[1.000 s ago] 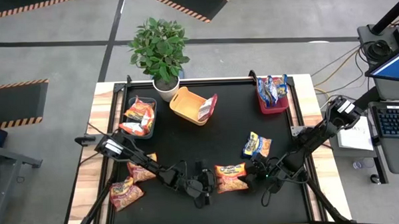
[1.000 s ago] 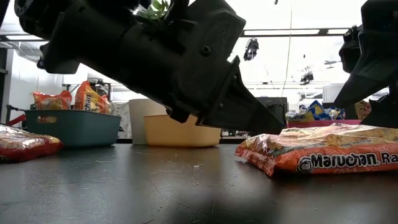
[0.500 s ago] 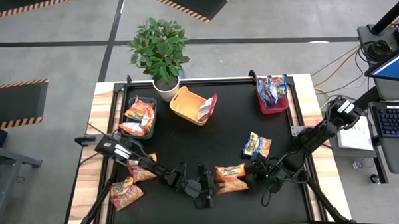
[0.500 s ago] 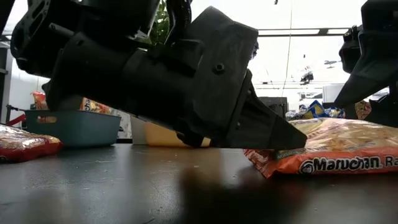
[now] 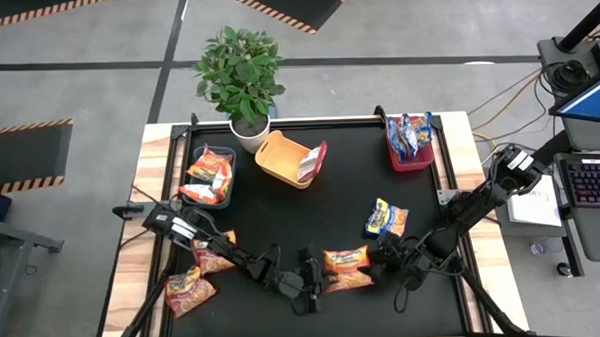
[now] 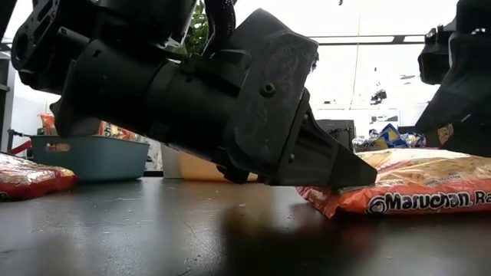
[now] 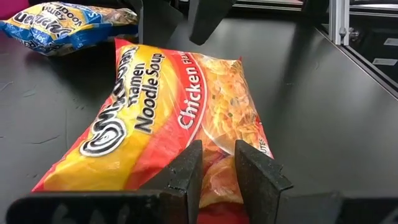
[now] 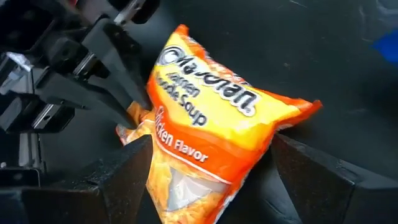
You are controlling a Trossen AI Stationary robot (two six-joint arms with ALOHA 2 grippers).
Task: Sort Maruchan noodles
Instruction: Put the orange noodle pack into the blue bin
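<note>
An orange Maruchan packet (image 5: 346, 267) lies flat near the table's near edge, also seen in the low view (image 6: 430, 192). My left gripper (image 7: 217, 147) comes in low from the table's left (image 5: 319, 276) and is shut on the packet's left end. My right gripper (image 8: 211, 143) is open at the packet's right end (image 5: 381, 256), one finger on either side of it. A blue-and-yellow packet (image 5: 387, 217) lies flat farther back. Two more orange-red packets (image 5: 213, 255) (image 5: 187, 289) lie at the table's left. My left gripper pinches the orange packet's left short end (image 7: 217, 174) between its two fingers (image 7: 186, 174), and the wrapper bulges up in the narrow gap. The fingers slant down from the table's left, along the packet. The packet lies on the table. My right gripper: I cannot tell whether its fingers touch the packet.
A teal bin (image 5: 227, 161) at the far left holds orange packets. An orange bin (image 5: 277, 164) holds a pinkish-red packet, and a red bin (image 5: 412, 163) at the far right holds blue ones. A potted plant (image 5: 241, 75) stands at the far edge.
My left gripper has moved toward the table's right and come down low onto the orange packet's left end. That end has been nudged slightly right and bunched, so the packet looks shorter from above. The right arm has kept still.
</note>
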